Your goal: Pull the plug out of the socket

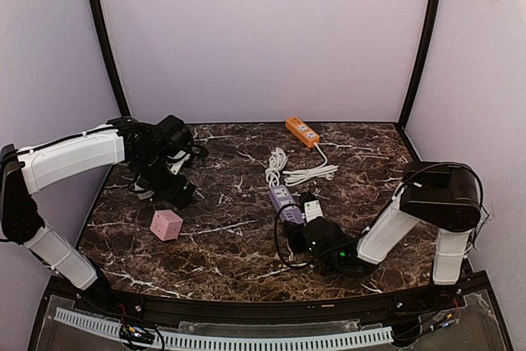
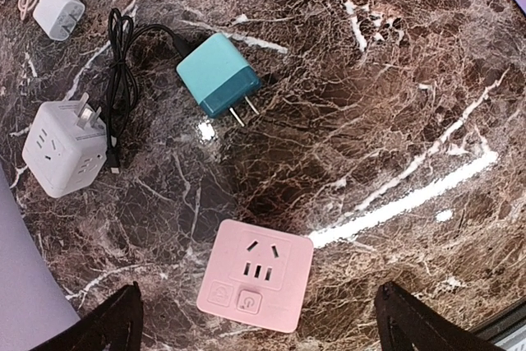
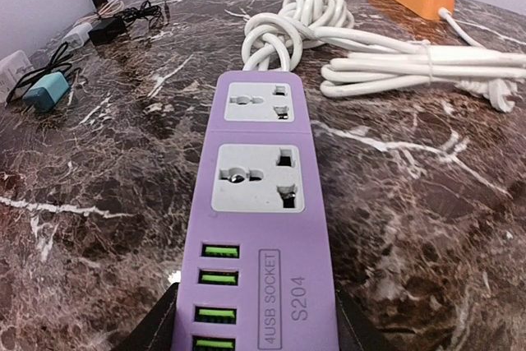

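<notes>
**Top view.** The purple power strip (image 1: 283,201) lies at the centre of the tabletop (image 1: 374,154). Its near end is hidden under the right arm's dark wrist. The small white piece just right of the strip is part of the right tool.

**Right wrist view.** The right tool (image 3: 255,330) is clamped on the strip's sides. Its fingers show only as dark slivers cut off by the lower edge. Two outlets and the green USB ports face up, and the lowest port is cropped. A white cable bundle (image 3: 370,55) lies at upper right.

**Left wrist view.** The left tool (image 2: 259,318) has its jaws wide apart. Only its fingertips show in the lower corners, on either side of a pink cube socket (image 2: 256,273). A teal charger (image 2: 218,76) lies at upper left.
</notes>
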`<state>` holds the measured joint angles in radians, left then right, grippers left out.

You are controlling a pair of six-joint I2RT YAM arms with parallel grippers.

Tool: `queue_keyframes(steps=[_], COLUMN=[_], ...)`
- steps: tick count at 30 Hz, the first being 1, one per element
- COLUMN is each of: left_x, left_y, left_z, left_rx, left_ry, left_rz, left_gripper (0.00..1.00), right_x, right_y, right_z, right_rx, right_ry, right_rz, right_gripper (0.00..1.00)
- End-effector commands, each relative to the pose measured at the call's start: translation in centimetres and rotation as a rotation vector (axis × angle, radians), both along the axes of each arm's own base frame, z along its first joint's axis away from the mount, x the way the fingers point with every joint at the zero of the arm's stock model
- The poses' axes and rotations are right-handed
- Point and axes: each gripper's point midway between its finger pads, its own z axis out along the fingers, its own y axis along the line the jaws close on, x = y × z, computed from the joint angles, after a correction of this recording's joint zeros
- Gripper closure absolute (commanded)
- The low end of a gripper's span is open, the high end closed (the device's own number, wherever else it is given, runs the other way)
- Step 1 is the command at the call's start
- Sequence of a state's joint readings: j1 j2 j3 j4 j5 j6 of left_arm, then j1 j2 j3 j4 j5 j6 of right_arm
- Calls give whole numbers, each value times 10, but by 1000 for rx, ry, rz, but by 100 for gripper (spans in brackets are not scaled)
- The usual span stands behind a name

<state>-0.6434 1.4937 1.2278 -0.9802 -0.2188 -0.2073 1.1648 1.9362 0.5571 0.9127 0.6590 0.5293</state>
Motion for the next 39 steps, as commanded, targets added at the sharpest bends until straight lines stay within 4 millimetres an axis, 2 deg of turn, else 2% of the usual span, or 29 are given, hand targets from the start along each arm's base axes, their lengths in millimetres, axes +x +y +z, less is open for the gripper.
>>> queue_keyframes(steps=[1, 6, 12, 16, 17, 19, 20, 27, 33, 39], left_x=[-3, -5, -8, -11, -14, -21, -23, -52, -63, -67], left_y=[-3, -4, -2, 0, 0, 3, 4, 12, 9, 12], left_z=[-1, -4, -6, -8, -11, -14, -16, -12, -10, -17], left_rx=[-39, -54, -56, -60, -61, -63, -64, -146, -198, -174], left_ry=[8, 9, 8, 13, 27, 48, 53, 71, 78, 98], left_rz=[13, 20, 27, 37, 37, 49, 55, 105, 111, 151], left_gripper=[1, 1, 1, 1, 1, 1, 1, 1, 1, 1], right_x=[5, 35, 82, 107, 111, 116, 116, 109, 98, 82], right_y=[24, 46, 47, 49, 51, 56, 58, 65, 72, 74], right_z=[-12, -1, -4, 3, 5, 10, 12, 20, 38, 63], right_rx=[-105, -114, -99, -68, -59, -47, -45, -14, 30, 35], right_ry=[28, 31, 95, 107, 111, 112, 112, 109, 84, 41], right_rz=[81, 53, -5, -21, -10, 10, 19, 82, 158, 213], right_gripper=[100, 100, 100, 100, 96, 72, 64, 30, 5, 1])
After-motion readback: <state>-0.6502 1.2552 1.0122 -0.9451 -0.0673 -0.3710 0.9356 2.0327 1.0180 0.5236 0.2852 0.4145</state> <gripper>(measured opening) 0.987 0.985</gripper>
